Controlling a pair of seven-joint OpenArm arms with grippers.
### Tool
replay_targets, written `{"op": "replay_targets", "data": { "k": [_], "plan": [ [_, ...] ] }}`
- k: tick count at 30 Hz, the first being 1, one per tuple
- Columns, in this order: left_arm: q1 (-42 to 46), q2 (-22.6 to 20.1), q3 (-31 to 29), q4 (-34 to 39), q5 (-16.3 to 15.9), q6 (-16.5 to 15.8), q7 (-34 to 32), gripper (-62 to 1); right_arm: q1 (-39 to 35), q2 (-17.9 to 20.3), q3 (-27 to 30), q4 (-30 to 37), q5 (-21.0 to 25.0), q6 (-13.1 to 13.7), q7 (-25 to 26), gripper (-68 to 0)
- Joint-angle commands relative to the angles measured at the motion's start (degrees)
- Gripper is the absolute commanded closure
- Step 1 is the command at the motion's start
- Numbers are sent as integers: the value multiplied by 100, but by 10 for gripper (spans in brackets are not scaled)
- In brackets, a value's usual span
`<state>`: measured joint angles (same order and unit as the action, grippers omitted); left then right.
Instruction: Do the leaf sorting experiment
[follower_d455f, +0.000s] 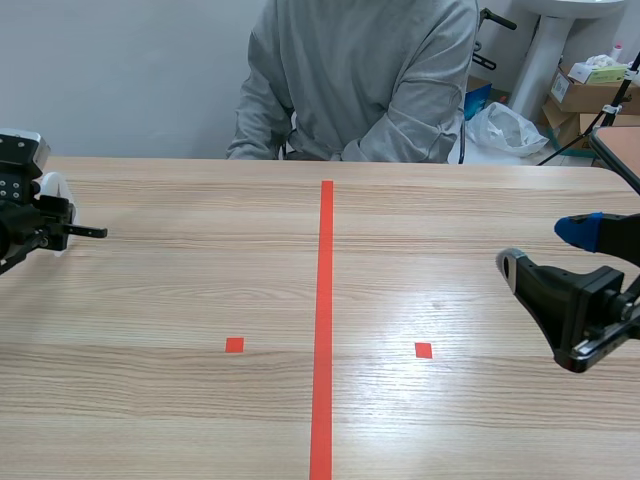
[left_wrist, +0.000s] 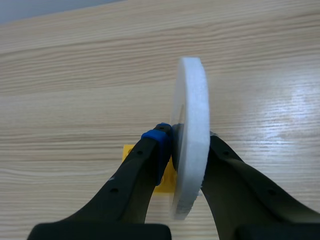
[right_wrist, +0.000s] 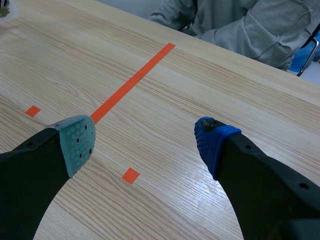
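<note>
Task thing: white leaf (left_wrist: 192, 115), thick, matte rim, seen edge-on. Stands upright between fingers of left pincer (left_wrist: 187, 137), flat faces toward pads, rim pointing ahead of pincer; plane vertical, long axis up-down. Left pincer clamped on it, at far left side of surface (follower_d455f: 200, 290). Yellow patch (left_wrist: 128, 150) on surface below fingers, mostly hidden. Right pincer (right_wrist: 145, 137) spread wide, holding nothing, above surface right of red tape line (follower_d455f: 324, 330), near small red square (right_wrist: 130, 175). Person (follower_d455f: 370, 80) in grey top seated across.
</note>
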<state>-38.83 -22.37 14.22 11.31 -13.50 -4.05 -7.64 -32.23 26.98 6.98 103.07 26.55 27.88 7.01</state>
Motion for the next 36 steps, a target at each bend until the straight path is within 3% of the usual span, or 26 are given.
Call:
{"op": "replay_targets", "data": {
  "k": [1, 15, 17, 20, 23, 25, 27, 32, 36],
  "plan": [
    [4, -33, -33, 101, -35, 57, -151, -36, 83, -2, 24, 46, 68, -20, 87, -411],
    [361, 85, -33, 101, -28, 203, -402, -36, 83, -2, 24, 46, 68, -20, 87, -411],
    [382, 105, -33, 101, -7, 413, -505, -47, 83, -2, 24, 46, 68, -20, 87, -411],
    [407, 122, -33, 101, 7, 629, -636, -173, 83, -2, 24, 46, 68, -20, 87, -411],
    [407, 142, -33, 101, 31, 623, -651, -423, 83, -2, 24, 46, 68, -20, 87, -411],
    [407, 155, -33, 101, 96, 623, -651, -547, 83, -2, 24, 46, 68, -20, 87, -411],
    [407, 157, -33, 101, 114, 623, -654, -584, 83, -2, 24, 46, 68, -20, 87, -411],
    [404, 153, -33, 101, 120, 634, -638, -586, 83, -2, 24, 46, 68, -20, 87, -411],
    [404, 151, -33, 114, 140, 660, -577, -623, 83, -2, 24, 46, 68, -20, 85, -411]
  ]
}}
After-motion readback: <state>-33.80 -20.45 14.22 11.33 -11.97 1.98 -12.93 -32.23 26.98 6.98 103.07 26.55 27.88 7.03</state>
